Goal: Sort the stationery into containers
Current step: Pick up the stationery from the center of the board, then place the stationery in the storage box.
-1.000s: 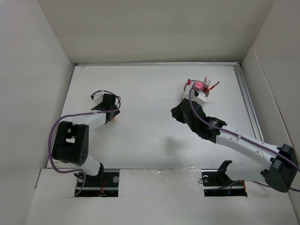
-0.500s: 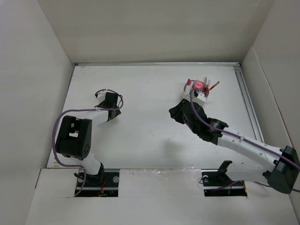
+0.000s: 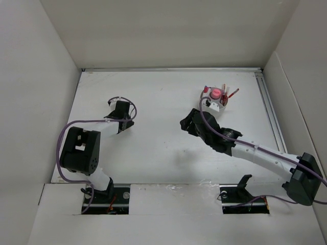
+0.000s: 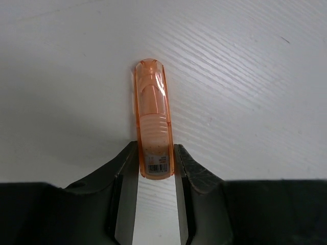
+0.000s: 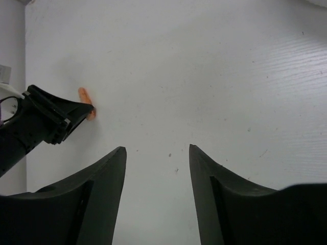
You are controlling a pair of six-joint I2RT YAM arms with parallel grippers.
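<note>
A short translucent orange piece (image 4: 152,112) sits between the fingertips of my left gripper (image 4: 155,150), which is shut on its labelled end; the rest sticks out over the white table. In the top view the left gripper (image 3: 123,126) is at the left middle of the table. My right gripper (image 5: 157,153) is open and empty, high above bare table, and its view shows the orange piece (image 5: 83,94) and the left gripper (image 5: 76,113) at far left. In the top view the right gripper (image 3: 187,123) is below and left of the round white tub (image 3: 216,103), which holds red pens and a pink piece.
The table is boxed in by tall white walls (image 3: 41,76) on three sides. A metal rail (image 3: 271,112) runs along the right edge. Purple cables (image 3: 69,130) loop beside both arms.
My right gripper has moved only slightly left. My left gripper has shifted slightly up and right, and the orange piece no longer shows beside it in the top view.
</note>
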